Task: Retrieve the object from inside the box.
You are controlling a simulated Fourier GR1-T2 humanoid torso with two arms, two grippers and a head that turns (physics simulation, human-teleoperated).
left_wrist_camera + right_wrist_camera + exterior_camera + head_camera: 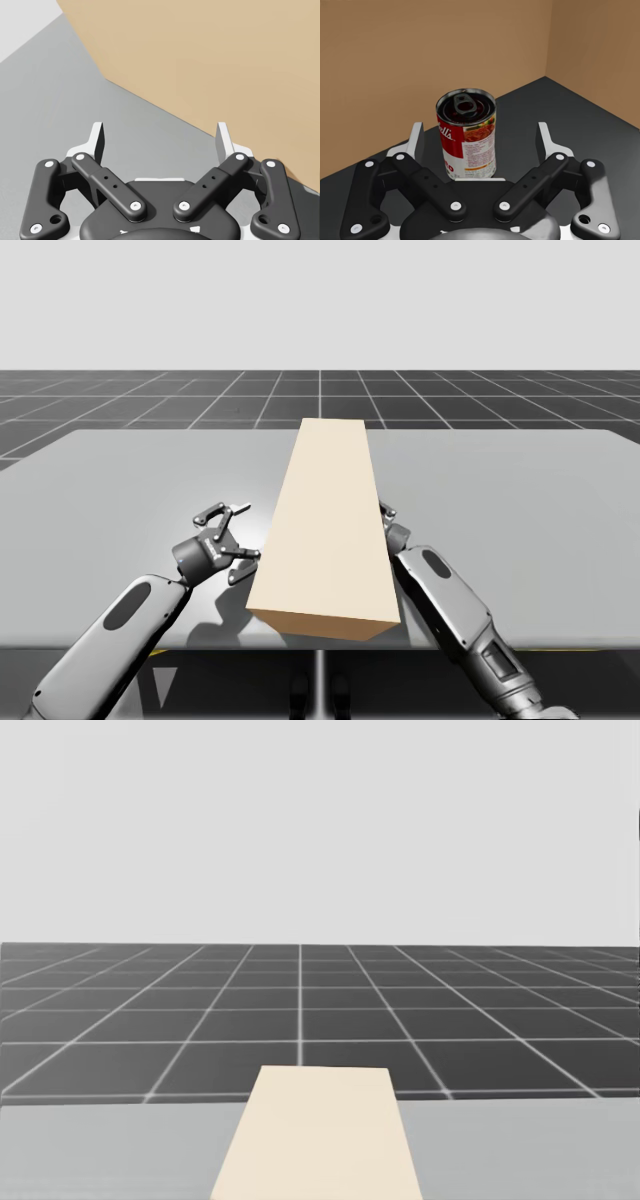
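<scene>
Both spread wide: left hand [160, 132] outside the tan box [325, 530] on the desk [520, 500], right hand [480, 132] inside the box, its fingers either side of an upright red-and-white can [467, 145].

Right pincer [386, 519] half-hidden behind box [325, 530]

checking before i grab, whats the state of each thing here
tan box: lying flat on the table, top closed, my right hand reaching inside from its side
red and white can: upright inside the box, pull-tab lid shut, not gripped
right hand: open, the can standing in its gap, not touching
left hand: open, empty, beside the box
</scene>
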